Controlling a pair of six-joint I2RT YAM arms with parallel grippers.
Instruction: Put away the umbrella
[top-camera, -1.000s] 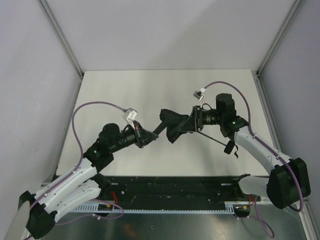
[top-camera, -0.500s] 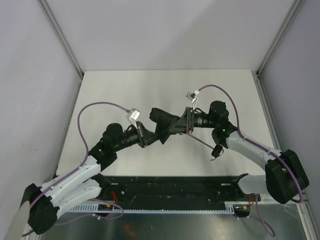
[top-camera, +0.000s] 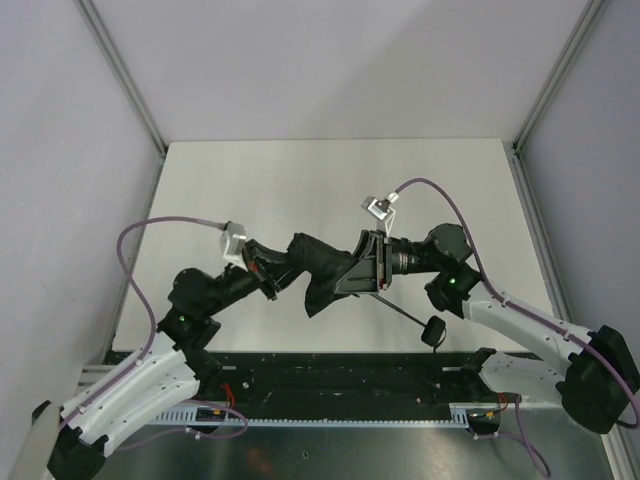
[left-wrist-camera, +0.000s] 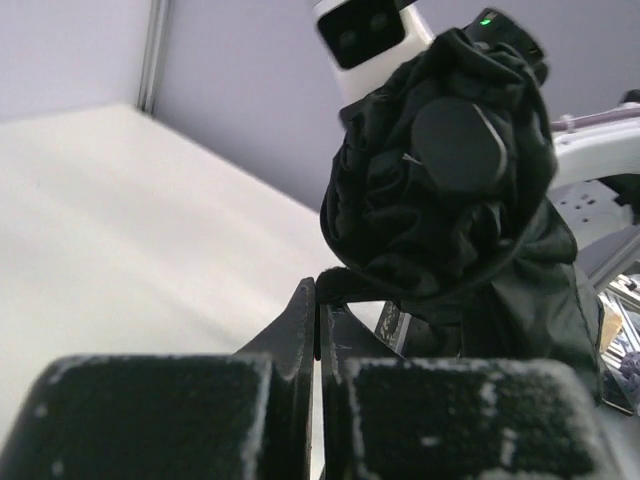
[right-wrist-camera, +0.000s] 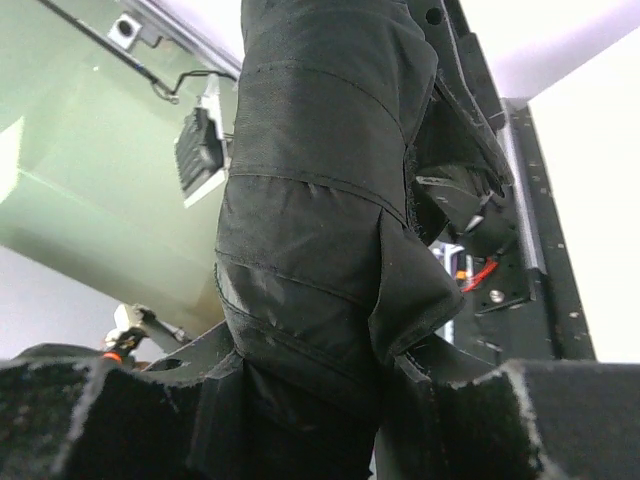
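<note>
The umbrella (top-camera: 312, 262) is a crumpled black fabric bundle held in the air between both grippers, above the table's near middle. My left gripper (top-camera: 283, 272) is shut, pinching a thin edge of its fabric at the fingertips (left-wrist-camera: 306, 300). In the left wrist view the bundled umbrella (left-wrist-camera: 440, 190) looms just beyond my left gripper (left-wrist-camera: 320, 300). My right gripper (top-camera: 352, 272) is closed round the thick folded canopy, and the umbrella (right-wrist-camera: 320, 180) fills the gap of the right gripper (right-wrist-camera: 310, 390). A thin shaft (top-camera: 405, 310) slants down to the small black handle (top-camera: 433, 331), which hangs free.
The white table (top-camera: 300, 180) lies under the arms, bounded by grey walls and metal posts (top-camera: 120, 70). A black rail (top-camera: 340, 375) runs along the near edge between the arm bases. The right arm's white camera housing (left-wrist-camera: 360, 30) sits behind the bundle.
The right arm has shifted left and toward the near edge, carrying the umbrella with it. The handle has swung lower and further left. Neither grip has changed.
</note>
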